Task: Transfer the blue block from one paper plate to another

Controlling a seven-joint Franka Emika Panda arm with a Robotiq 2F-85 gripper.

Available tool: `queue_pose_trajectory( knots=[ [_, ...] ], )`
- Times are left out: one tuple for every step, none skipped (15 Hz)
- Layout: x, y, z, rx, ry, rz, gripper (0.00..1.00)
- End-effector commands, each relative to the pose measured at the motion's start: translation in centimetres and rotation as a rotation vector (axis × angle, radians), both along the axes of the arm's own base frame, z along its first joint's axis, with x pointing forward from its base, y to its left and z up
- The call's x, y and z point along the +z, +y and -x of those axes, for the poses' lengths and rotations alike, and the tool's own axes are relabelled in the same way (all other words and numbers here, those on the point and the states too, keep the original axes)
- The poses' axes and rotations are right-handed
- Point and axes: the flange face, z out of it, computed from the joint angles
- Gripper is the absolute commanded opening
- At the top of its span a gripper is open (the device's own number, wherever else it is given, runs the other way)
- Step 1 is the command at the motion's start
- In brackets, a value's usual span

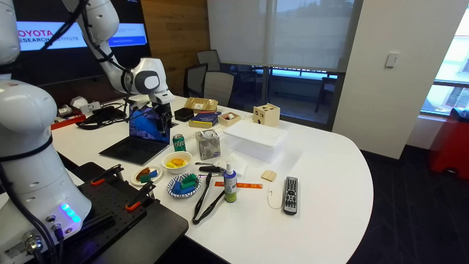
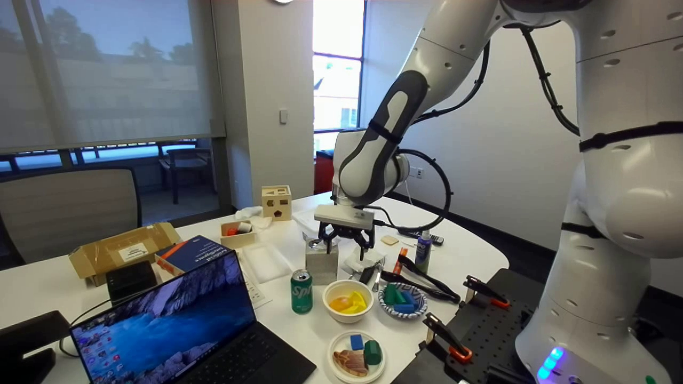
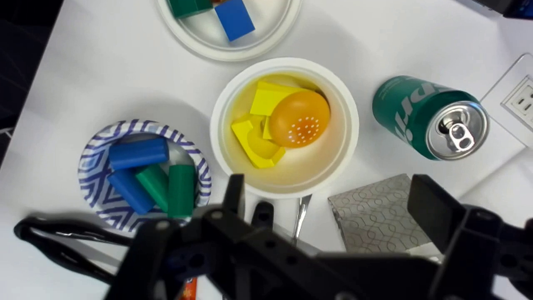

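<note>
A small blue block [image 3: 235,20] lies on a plain white paper plate [image 3: 227,53], beside a green block and a brown food-like piece. The block also shows in both exterior views [image 1: 154,173] [image 2: 356,342]. A blue-and-white patterned paper plate [image 3: 91,150] holds two blue cylinders [image 3: 138,153] and green ones [image 3: 181,189]; it shows in both exterior views [image 1: 172,192] [image 2: 413,316]. My gripper [image 3: 329,196] is open with nothing between its fingers. It hangs above the table near the tissue box and white bowl, apart from both plates, as an exterior view shows [image 2: 346,252].
A white bowl [image 3: 284,189] with yellow and orange pieces stands between the plates. A Sprite can [image 3: 420,112] and a tissue box [image 3: 374,212] stand close by. Black tongs [image 1: 205,205], a spray bottle [image 1: 230,185] and an open laptop [image 1: 137,146] are around them.
</note>
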Motion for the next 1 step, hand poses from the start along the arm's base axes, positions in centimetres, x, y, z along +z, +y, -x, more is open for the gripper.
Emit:
queue_pose_trajectory(
  knots=[
    [2.1, -0.63, 1.23, 0.009, -0.009, 0.012, 1.0]
  ],
)
